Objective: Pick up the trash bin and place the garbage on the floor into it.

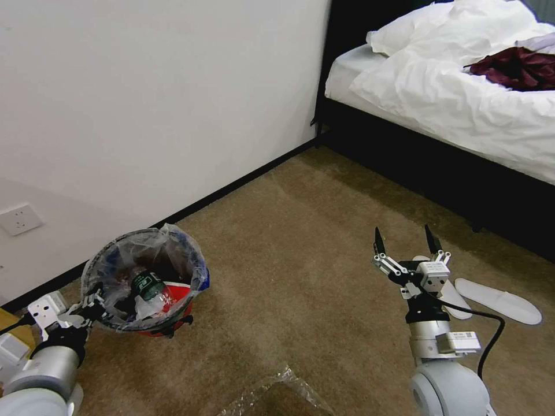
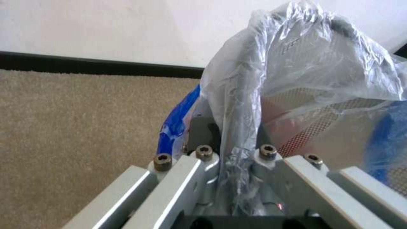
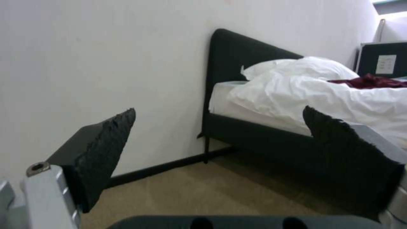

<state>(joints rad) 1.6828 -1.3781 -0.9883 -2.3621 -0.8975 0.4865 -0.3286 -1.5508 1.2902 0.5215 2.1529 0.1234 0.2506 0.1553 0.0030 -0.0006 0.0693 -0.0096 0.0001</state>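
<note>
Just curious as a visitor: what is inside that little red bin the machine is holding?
Inside the trash bin, lined with a crinkled clear bag, lies a green-labelled plastic bottle on some whitish litter. The left gripper clamps its rim. Anything deeper is hidden by the bag.

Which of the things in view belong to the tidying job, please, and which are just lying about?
Job: trash bin gripped at its rim by the left gripper; green-labelled bottle inside; open right gripper; carpet floor.
Lying about: white slippers, bed, wall socket.
</note>
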